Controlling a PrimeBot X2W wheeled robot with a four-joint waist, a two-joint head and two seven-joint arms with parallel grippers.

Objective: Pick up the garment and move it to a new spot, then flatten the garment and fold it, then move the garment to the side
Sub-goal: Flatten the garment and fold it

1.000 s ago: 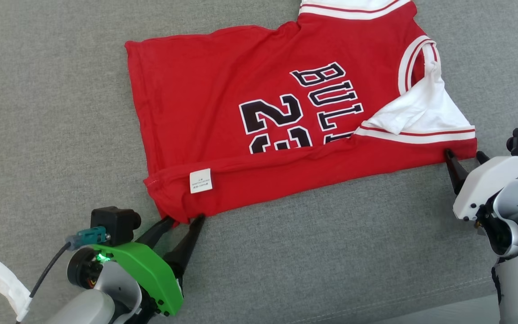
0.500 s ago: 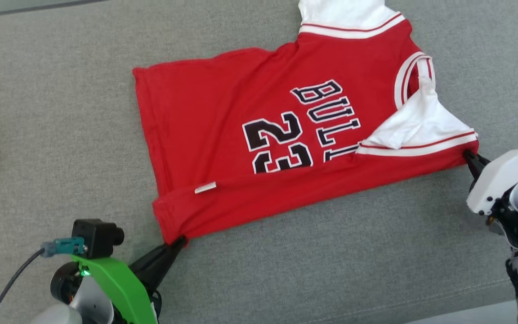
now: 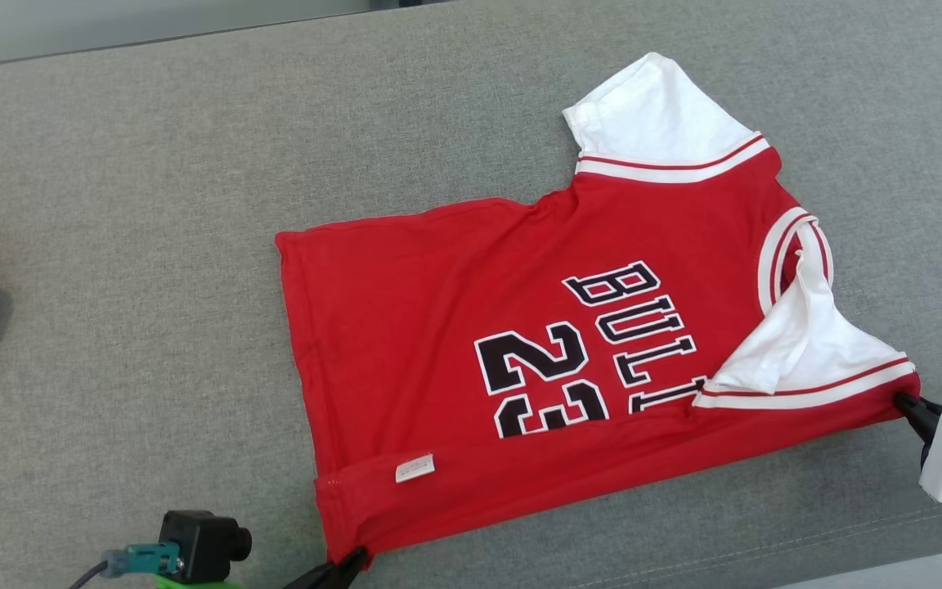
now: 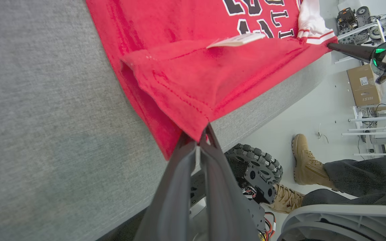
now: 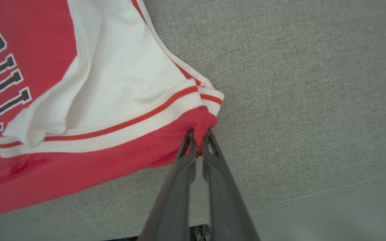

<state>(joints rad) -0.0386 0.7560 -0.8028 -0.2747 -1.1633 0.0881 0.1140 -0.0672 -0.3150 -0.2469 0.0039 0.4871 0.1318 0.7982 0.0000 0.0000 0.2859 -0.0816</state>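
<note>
Pinching garment (image 4: pixel 186 77), left gripper (image 4: pixel 198 134); wrist view adds boots (image 4: pixel 305 160)

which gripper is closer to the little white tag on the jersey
Left. The left gripper pinches the jersey hem corner just below the tag; the right gripper pinches the corner by the folded-over sleeve.

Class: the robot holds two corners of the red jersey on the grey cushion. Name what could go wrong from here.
1. The left gripper and right gripper each pinch only a small tip of the jersey; a pull could slip it free.
2. The white sleeve lies crumpled over the chest, so folding now may trap the crease.
3. A person's boot stands near the robot's wheel; moving the base could hit it.
</note>
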